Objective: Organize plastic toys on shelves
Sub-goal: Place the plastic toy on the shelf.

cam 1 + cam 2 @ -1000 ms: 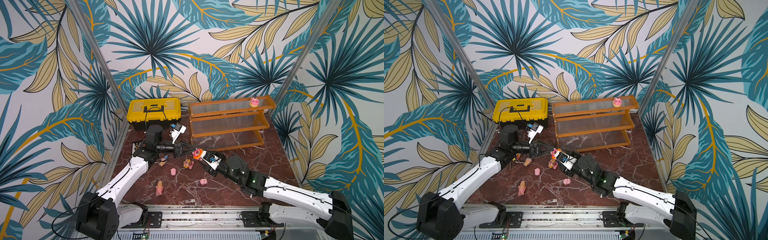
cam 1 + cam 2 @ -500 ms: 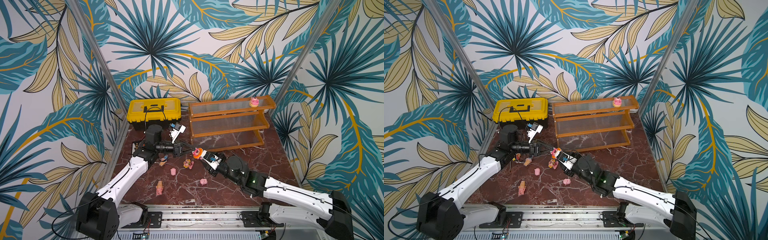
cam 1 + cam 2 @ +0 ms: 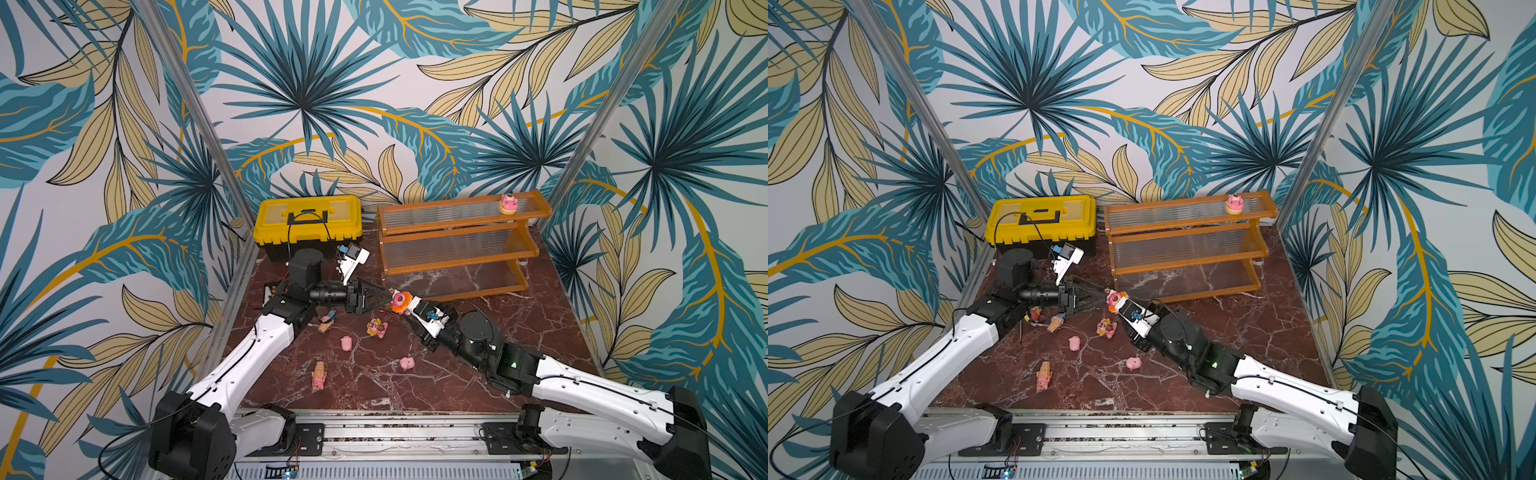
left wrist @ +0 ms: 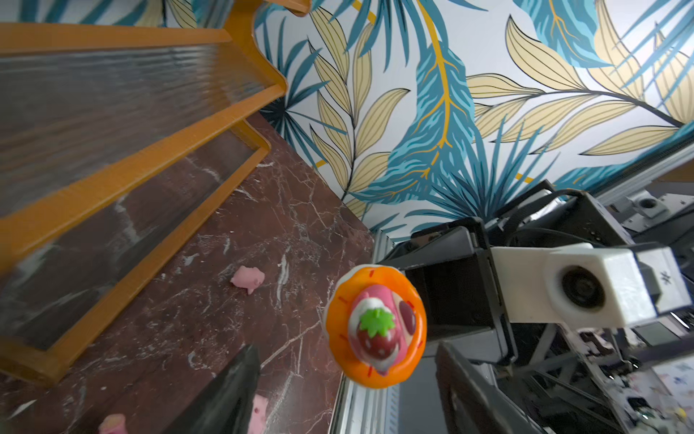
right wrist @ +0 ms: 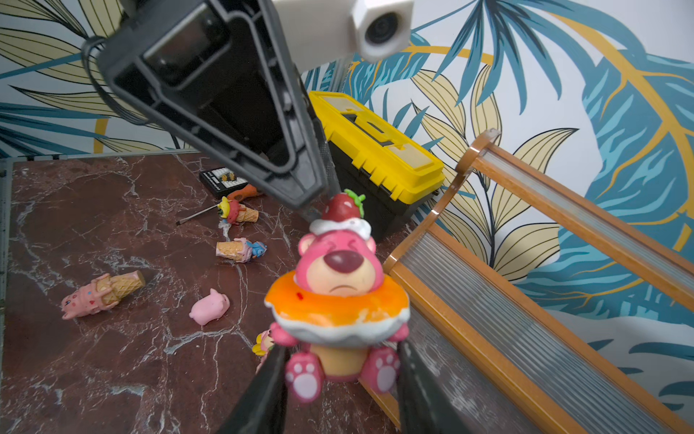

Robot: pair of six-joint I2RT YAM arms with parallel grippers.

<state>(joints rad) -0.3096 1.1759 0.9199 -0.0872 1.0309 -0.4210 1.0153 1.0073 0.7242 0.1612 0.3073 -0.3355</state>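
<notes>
Bear toy (image 5: pixel 340 278) is held by its legs in the right jaws, head pointed at the wide-spread left jaws, beside the shelves (image 3: pixel 449 249).

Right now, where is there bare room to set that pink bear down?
The shelves have room: middle and bottom tiers are bare, and the top tier is bare except the lone toy at one end. The marble table in front of that end is free. Crowded: in front of the toolbox, where loose toys lie.
</notes>
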